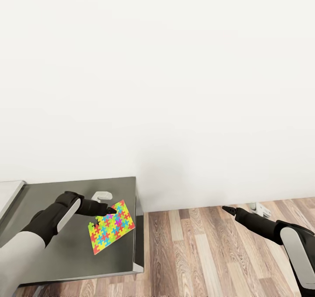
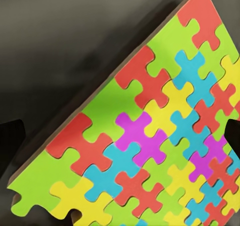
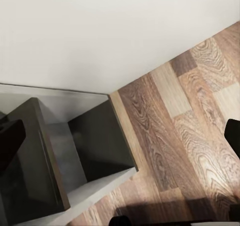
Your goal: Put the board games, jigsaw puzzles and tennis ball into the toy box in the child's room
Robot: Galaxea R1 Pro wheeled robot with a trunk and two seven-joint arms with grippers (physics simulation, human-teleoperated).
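Note:
A jigsaw puzzle [image 1: 109, 227] with bright red, green, yellow, blue and purple pieces lies on the dark grey table [image 1: 52, 253], near its right end. My left gripper [image 1: 111, 209] hovers at the puzzle's far edge. In the left wrist view the puzzle [image 2: 150, 136] is very close, with the dark fingers [image 2: 10, 136] spread wide at either side, open and not clamping it. My right gripper [image 1: 225, 209] hangs over the wooden floor to the right of the table, its fingers [image 3: 10, 141] apart with nothing between them.
A small pale grey part of my left arm shows just behind the left gripper. A lighter surface [image 1: 8, 196] adjoins the table's left end. A white wall stands close behind, and a white fitting [image 1: 260, 209] on my right arm shows in front of the wall's foot. Wooden floor [image 1: 197, 253] spreads to the right.

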